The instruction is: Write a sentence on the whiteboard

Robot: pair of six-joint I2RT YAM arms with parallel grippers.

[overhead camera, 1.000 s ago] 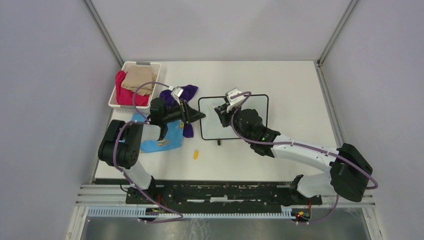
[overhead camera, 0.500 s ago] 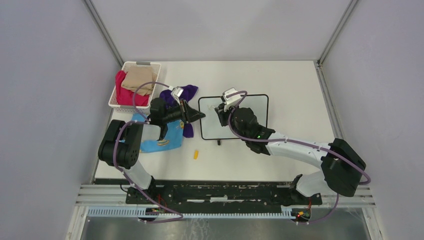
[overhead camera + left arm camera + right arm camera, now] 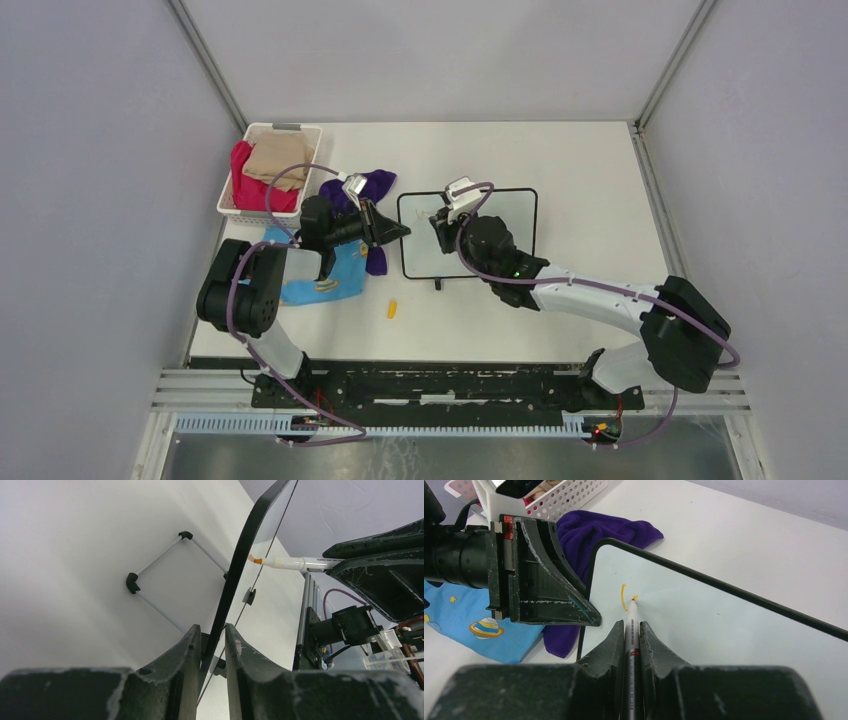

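Your right fingers (image 3: 609,650) are clenched on a white marker (image 3: 632,630), its orange tip touching the whiteboard (image 3: 724,625) mid-worktop (image 3: 590,180), beside one curved yellow stroke (image 3: 623,596). No word is readable, and the marker's print is too small. Your left fingers (image 3: 180,665) straddle the board's left edge; whether they pinch it, you cannot tell.

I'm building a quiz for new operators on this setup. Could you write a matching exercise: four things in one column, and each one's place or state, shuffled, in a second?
Things
1. whiteboard
2. marker
3. purple cloth
4. basket

Places or states
A. holds a red cloth and a tan cloth
B. left edge sits inside the left gripper
C. lies beside the whiteboard's left edge
D. pinched in the right gripper, tip at the whiteboard

Pairs: 1-B, 2-D, 3-C, 4-A
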